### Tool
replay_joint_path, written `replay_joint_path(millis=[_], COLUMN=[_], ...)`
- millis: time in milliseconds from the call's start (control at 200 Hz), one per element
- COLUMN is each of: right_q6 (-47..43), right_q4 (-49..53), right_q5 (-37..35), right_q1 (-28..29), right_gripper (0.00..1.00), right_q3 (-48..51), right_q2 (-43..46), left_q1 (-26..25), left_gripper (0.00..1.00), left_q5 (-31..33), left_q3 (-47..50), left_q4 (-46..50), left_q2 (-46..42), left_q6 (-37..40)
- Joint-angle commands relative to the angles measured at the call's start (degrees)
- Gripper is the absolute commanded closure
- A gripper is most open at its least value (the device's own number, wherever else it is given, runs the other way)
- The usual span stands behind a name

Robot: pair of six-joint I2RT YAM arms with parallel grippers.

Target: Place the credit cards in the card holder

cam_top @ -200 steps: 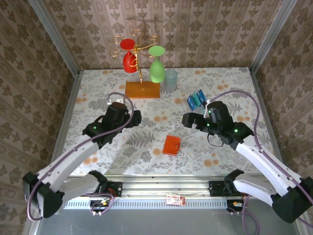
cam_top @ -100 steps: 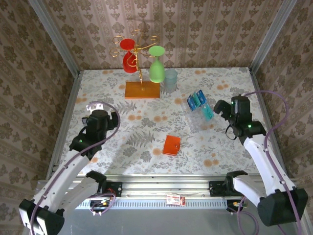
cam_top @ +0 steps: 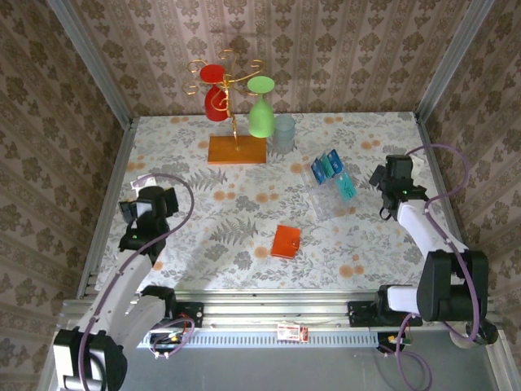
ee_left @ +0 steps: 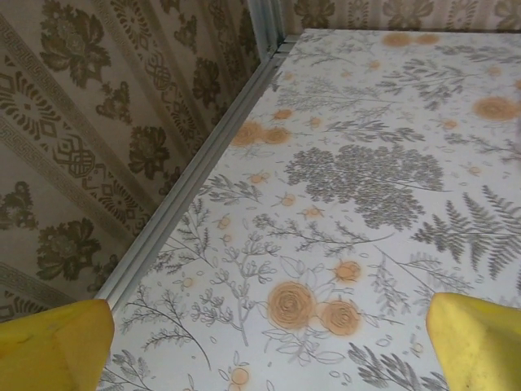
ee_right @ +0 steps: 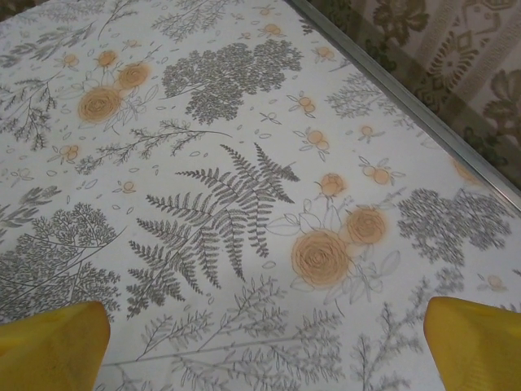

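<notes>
The card holder [cam_top: 286,241], a small orange-red square wallet, lies folded shut on the flowered cloth near the front middle. Blue and teal credit cards [cam_top: 330,167] stand in a clear plastic rack [cam_top: 326,198] right of centre, with one more teal one [cam_top: 346,188] beside them. My left gripper [cam_top: 145,191] is far out by the left table edge, open; its yellow fingertips [ee_left: 57,342] frame bare cloth around the left gripper [ee_left: 269,350]. My right gripper [cam_top: 394,169] is near the right edge, just right of the rack, open, and the right gripper [ee_right: 264,350] holds nothing.
At the back stands a gold wire stand on an orange base [cam_top: 237,149] with a red glass [cam_top: 216,102] and a green glass [cam_top: 260,116], and a clear cup [cam_top: 284,133] beside it. Metal rails and patterned walls close in on the left [ee_left: 187,195] and right [ee_right: 407,98].
Both arms have swung out from the middle of the table, the left toward the left edge and the right toward the right edge. Both grippers stay open and the cards and wallet have not moved.
</notes>
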State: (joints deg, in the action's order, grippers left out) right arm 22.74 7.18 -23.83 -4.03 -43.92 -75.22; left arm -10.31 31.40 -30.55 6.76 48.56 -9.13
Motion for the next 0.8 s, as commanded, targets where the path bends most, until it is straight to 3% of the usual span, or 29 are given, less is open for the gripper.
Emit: replay_joint_path(millis=[0, 460, 630, 795], right_q6=[-4.9, -10.6, -11.8, -15.9], right_q4=[-10.7, -39.8, -40.1, -44.0], right_q5=[-0.6, 12.1, 15.2, 25.4], right_q1=[-0.3, -0.3, -0.3, -0.2], right_gripper=[0.00, 0.00, 0.00, 0.00], right_q3=[2.7, 14.8, 14.7, 15.7], right_q2=[-2.4, -7.4, -7.6, -8.5], left_q1=[3.0, 4.2, 4.9, 5.7], left_gripper=[0.00, 0.00, 0.00, 0.00], left_q5=[-2.9, -8.6, -10.0, -12.2], left_q3=[0.2, 4.5, 6.6, 6.2], left_q4=[-6.7, -34.2, -41.7, -45.9], left_q2=[3.0, 22.2, 26.8, 31.1], left_q6=[3.0, 10.7, 11.3, 11.4])
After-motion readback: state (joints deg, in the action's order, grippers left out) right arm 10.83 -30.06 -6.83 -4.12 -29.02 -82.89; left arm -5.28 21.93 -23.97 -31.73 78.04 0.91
